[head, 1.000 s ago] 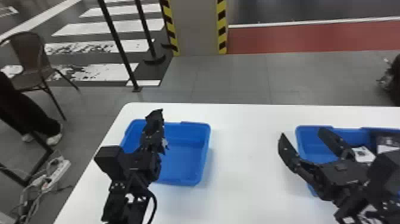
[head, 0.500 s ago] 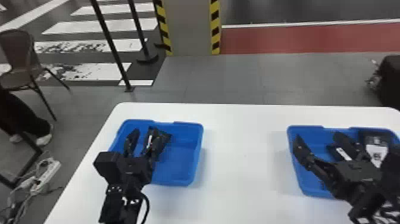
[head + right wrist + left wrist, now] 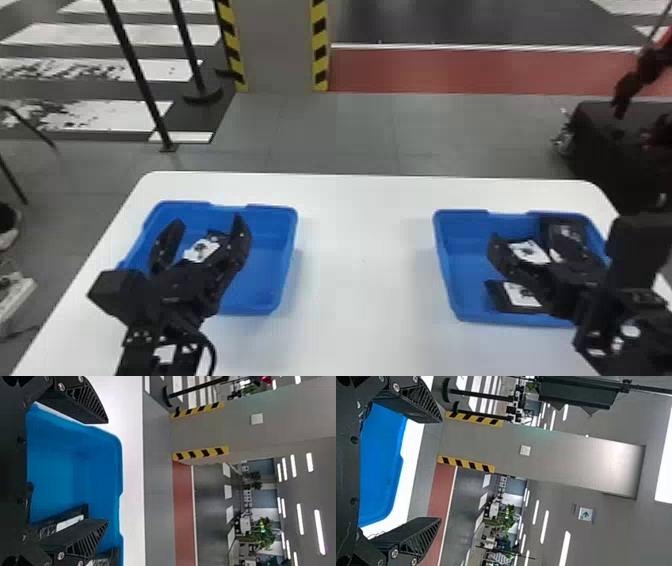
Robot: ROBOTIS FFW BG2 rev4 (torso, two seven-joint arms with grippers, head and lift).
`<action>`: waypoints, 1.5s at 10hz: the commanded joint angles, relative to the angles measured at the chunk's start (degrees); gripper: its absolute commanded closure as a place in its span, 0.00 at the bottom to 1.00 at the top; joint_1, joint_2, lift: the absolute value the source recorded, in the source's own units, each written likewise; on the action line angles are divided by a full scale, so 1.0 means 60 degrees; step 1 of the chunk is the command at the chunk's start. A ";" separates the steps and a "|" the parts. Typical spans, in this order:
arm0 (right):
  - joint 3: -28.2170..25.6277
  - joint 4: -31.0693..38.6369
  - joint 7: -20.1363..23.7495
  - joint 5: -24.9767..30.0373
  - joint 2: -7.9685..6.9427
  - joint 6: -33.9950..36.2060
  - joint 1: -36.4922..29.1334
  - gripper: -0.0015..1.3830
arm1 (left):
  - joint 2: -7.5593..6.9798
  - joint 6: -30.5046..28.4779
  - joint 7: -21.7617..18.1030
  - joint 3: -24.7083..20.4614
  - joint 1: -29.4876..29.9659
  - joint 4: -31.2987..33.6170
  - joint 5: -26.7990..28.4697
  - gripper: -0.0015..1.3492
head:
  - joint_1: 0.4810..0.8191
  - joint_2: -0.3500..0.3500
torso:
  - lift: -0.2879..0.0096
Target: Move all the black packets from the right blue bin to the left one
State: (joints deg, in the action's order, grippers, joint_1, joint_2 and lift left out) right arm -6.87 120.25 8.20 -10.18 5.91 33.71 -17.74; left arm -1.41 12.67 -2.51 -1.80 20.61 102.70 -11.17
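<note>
My left gripper (image 3: 207, 220) is over the left blue bin (image 3: 285, 260), its fingers spread; a black packet with a white label (image 3: 201, 250) lies in that bin, seen between them. Over the right blue bin (image 3: 450, 280) hangs my open right gripper (image 3: 524, 232). A labelled packet (image 3: 530, 251) shows between its fingers, another packet (image 3: 520, 296) lies nearer the front, and one more (image 3: 567, 231) is at the back right corner. In the left wrist view the left gripper (image 3: 441, 470) holds nothing. In the right wrist view the right gripper (image 3: 107, 471) has one finger beside a packet (image 3: 67, 523).
The white table (image 3: 360, 270) separates the two bins. Beyond its far edge are the floor and a pillar (image 3: 280, 45) with striped edges. A black case (image 3: 615, 145) stands past the table's back right corner.
The left gripper has opened and let its packet go into the left bin. My right gripper has moved rightward over the right bin. The head view has turned toward the right.
</note>
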 commanded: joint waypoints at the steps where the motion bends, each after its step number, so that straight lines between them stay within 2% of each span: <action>1: -0.0599 -0.0577 -0.0004 0.0349 0.0012 0.1131 0.0707 0.10 | -0.0014 -0.0118 -0.0006 0.0036 0.0151 0.0261 -0.0013 0.11 | 0.63 0.51 | 0.60; 3: -0.1141 -0.1069 0.0011 0.0276 0.0056 0.1998 0.1223 0.10 | -0.0057 -0.0212 -0.0006 0.0050 0.0198 0.0332 -0.0042 0.12 | 0.63 0.41 | 0.60; 5: -0.1287 -0.1655 0.0011 0.0173 0.0202 0.2724 0.1738 0.10 | -0.0072 -0.0189 -0.0020 0.0050 0.0292 0.0378 -0.0101 0.12 | 0.63 0.36 | 0.60; 6: -0.1302 -0.2053 0.0011 0.0203 0.0246 0.3146 0.2090 0.10 | -0.0072 -0.0165 -0.0020 0.0065 0.0315 0.0402 -0.0101 0.12 | 0.63 0.34 | 0.60; 9: -0.1287 -0.3506 0.0011 0.0349 0.0363 0.3310 0.3004 0.10 | -0.0072 -0.0118 -0.0020 0.0080 0.0315 0.0402 -0.0101 0.12 | 0.63 0.32 | 0.60; 12: -0.1258 -0.4327 0.0158 0.0276 0.0393 0.3521 0.3543 0.11 | -0.0072 -0.0118 -0.0020 0.0094 0.0339 0.0402 -0.0071 0.12 | 0.63 0.32 | 0.60; 13: -0.1229 -0.4444 0.0158 0.0261 0.0378 0.3615 0.3613 0.16 | -0.0072 -0.0071 -0.0020 0.0080 0.0362 0.0402 -0.0057 0.12 | 0.63 0.32 | 0.60; 15: -0.1185 -0.4561 0.0143 0.0056 0.0275 0.3732 0.3684 0.72 | -0.0072 -0.0048 -0.0020 0.0065 0.0385 0.0402 -0.0071 0.12 | 0.63 0.33 | 0.60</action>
State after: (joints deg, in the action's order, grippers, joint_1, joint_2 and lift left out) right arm -14.06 92.85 9.04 -9.54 7.82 56.09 4.35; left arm -1.85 12.36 -2.64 -1.37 22.90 105.12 -11.58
